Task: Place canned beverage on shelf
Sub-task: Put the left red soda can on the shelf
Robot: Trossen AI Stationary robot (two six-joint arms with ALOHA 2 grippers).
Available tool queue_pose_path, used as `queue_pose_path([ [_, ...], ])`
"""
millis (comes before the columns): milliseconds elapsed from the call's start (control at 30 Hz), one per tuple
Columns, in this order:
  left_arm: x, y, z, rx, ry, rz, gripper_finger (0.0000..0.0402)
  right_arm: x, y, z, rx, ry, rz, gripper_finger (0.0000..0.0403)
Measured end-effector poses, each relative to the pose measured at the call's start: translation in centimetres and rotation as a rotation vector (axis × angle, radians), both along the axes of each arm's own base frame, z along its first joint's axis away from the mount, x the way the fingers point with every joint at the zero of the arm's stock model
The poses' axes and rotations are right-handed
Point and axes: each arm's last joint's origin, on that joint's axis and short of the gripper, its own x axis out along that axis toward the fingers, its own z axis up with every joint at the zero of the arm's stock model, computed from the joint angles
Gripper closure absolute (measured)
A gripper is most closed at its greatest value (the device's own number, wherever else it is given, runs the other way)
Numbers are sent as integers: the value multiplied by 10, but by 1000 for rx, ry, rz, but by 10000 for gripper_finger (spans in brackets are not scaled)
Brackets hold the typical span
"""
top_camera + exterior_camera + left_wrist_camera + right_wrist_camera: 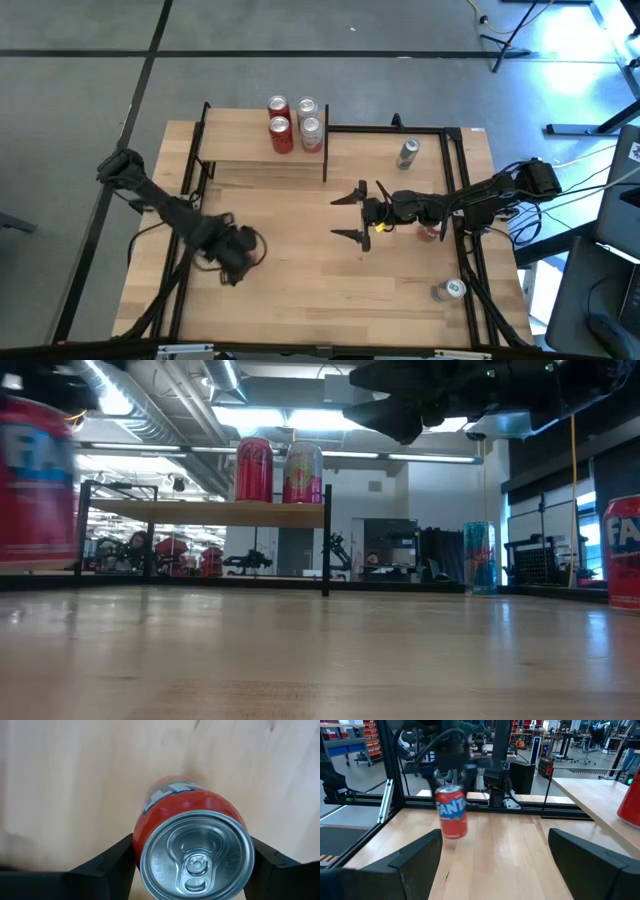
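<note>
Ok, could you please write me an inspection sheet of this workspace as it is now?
Surface: wooden tabletop, no spill seen.
Job's things: shelf with four cans upright at its right end; held red can between the left tool's fingers.
Clutter: blue can, loose red can under the right arm and silver-topped can, all on the tabletop.
Grippers: left tool shut on the held red can, at the table's left; right tool open and empty, over mid-table.
Cables: arm cables beside the right arm, off the table.
Surroundings: grey floor; a person partly seen in the background.
</note>
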Motion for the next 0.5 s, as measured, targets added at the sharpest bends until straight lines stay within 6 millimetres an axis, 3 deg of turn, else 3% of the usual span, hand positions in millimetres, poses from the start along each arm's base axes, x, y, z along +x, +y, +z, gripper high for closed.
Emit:
queue_pose_path([
  [267,26,43,2,30,2,-292,160,0,0,-4,19,45,-2,52],
  [500,36,61,2,36,-22,-452,160,4,1,-15,28,83,6,52],
])
